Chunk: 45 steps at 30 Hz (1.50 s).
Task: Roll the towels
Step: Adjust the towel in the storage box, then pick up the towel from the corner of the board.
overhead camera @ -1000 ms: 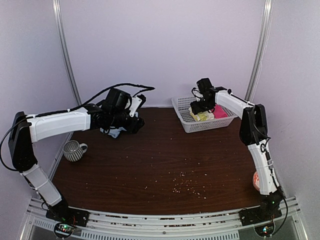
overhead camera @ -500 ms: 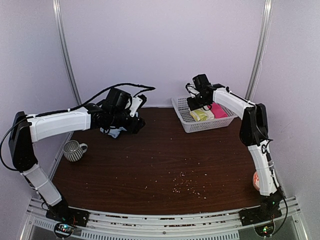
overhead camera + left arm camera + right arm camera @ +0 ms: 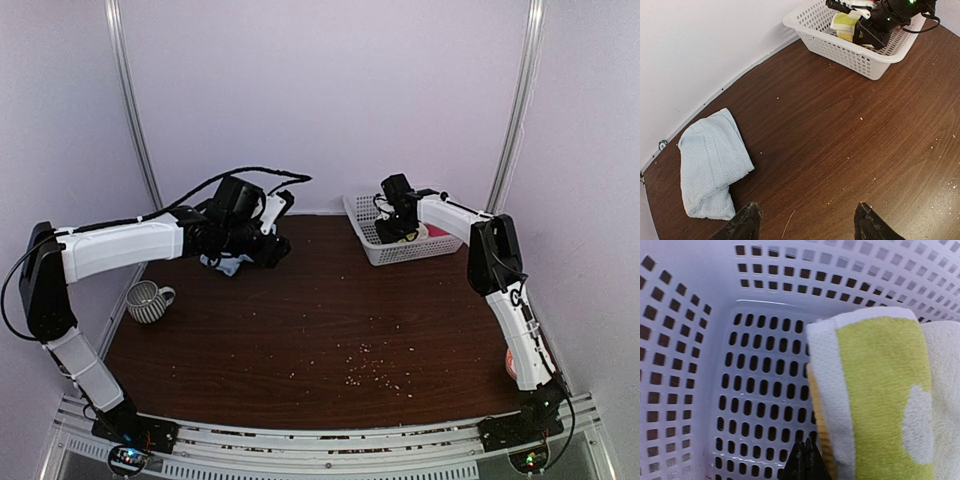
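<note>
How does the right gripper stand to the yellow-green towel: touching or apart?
Cannot tell. The right wrist view puts the shut right gripper close beside the yellow-green towel; neither gap nor contact shows plainly.

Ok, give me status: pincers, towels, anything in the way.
Left pincer open, empty, above table by pale blue towel. Right pincer shut, empty, inside basket beside yellow-green towel. Nothing blocking either.

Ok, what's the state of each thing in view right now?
Yellow-green towel: rolled, lying in the basket.
Pale blue towel: loosely folded on the table, not rolled.
Basket: upright on the table.
Mug: upright.
Left gripper: fingers open, empty, above the table.
Right gripper: fingers shut on nothing, inside the basket.
</note>
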{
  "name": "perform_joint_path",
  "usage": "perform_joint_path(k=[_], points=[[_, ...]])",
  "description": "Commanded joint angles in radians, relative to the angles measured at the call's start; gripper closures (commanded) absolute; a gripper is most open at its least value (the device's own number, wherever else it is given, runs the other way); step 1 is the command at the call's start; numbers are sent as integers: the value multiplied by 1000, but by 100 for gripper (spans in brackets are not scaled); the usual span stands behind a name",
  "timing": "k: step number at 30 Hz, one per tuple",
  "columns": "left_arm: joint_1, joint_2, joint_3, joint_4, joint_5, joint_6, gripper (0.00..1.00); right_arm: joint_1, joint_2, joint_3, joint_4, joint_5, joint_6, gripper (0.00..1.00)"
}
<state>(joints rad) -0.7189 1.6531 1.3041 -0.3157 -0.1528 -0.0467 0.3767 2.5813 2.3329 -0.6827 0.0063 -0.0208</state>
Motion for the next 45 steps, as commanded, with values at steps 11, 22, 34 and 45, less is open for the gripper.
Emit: perform_joint_path(k=[11,22,34,45], points=[[8,21,33,10,9,3,35,-42,-6,38,29,-161,-5,95],[31,28,34,11,23,-15,33,-43,-201,-13,34,-201,0,69],[123,8,43,41,-64,-34,15,-77,-710,-412,116,-387,-51,57],[197,433,471,-162,-140,-120,37,-91,-1372,-1400,554,-430,-70,0]])
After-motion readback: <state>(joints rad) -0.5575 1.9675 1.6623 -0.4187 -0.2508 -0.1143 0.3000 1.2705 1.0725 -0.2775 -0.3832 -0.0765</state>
